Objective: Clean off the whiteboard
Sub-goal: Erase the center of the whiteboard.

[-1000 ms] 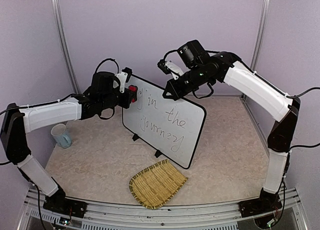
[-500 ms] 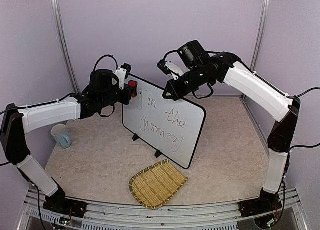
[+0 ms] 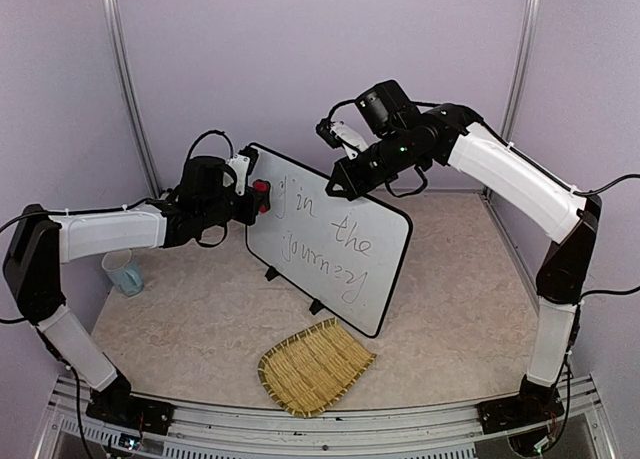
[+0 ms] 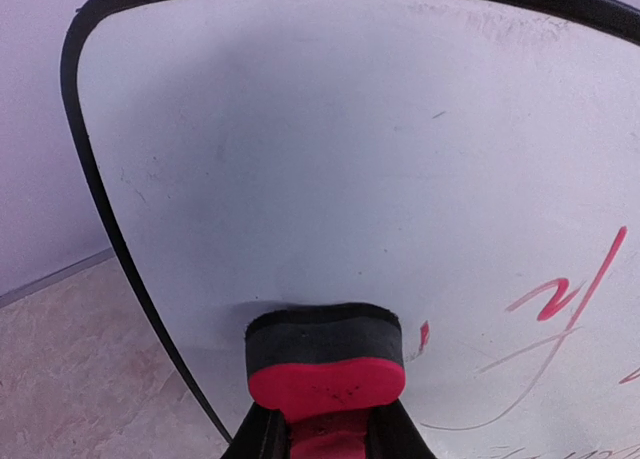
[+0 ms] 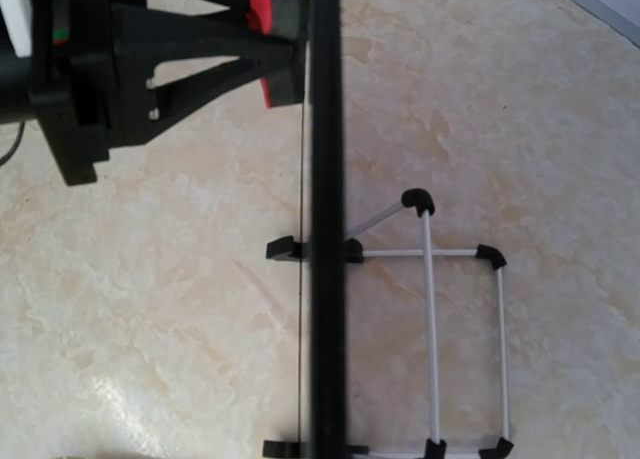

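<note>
The whiteboard stands upright mid-table, facing the arms, with dark handwriting across it. My left gripper is shut on a red eraser with a black felt face. In the left wrist view the eraser presses flat on the whiteboard near its left rim, beside red strokes, and the area above it is wiped. My right gripper is shut on the board's top rim. The right wrist view looks straight down that black rim; its own fingers do not show there.
A woven straw mat lies in front of the board near the table's front edge. A pale blue mug stands at the left under my left arm. Behind the board is its white wire stand with black feet. Lilac walls enclose the table.
My left gripper rose a little with the eraser, then came back down along the board's upper left part. The right arm and the board have not moved.
</note>
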{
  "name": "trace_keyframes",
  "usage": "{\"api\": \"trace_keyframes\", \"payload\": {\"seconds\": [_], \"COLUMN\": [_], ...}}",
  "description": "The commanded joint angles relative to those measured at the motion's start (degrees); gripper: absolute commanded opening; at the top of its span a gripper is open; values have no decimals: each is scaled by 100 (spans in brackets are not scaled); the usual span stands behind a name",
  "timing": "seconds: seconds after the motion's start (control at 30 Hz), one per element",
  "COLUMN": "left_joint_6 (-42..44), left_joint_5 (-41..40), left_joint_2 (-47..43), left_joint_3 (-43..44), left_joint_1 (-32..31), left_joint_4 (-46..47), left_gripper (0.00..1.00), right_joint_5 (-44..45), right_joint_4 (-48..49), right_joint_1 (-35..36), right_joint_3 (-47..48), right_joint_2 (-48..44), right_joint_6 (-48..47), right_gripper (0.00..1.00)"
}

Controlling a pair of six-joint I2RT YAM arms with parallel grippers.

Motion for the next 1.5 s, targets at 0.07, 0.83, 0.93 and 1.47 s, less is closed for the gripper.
{"api": "trace_keyframes", "payload": {"seconds": [0.07, 0.83, 0.93, 1.47], "left_joint_6": [-117, -247, -287, -123], "left_joint_5": [165, 80, 24, -40], "left_joint_2": [15, -487, -353, -664], "left_joint_3": [83, -935, -1086, -494], "left_joint_1": [21, -87, -126, -10], "left_joint_4": [140, 1602, 1697, 1454], "left_gripper": [18, 18, 18, 18], "right_joint_5": [-269, -254, -252, -264], "right_joint_4": [-270, -272, -261, -270], "right_joint_1": [181, 197, 201, 200], "right_joint_3": [-147, -168, -171, -165], "right_joint_2": [-30, -28, -15, 22], "right_joint_6": [-546, -555, -554, -564], "right_gripper": [0, 0, 0, 0]}}
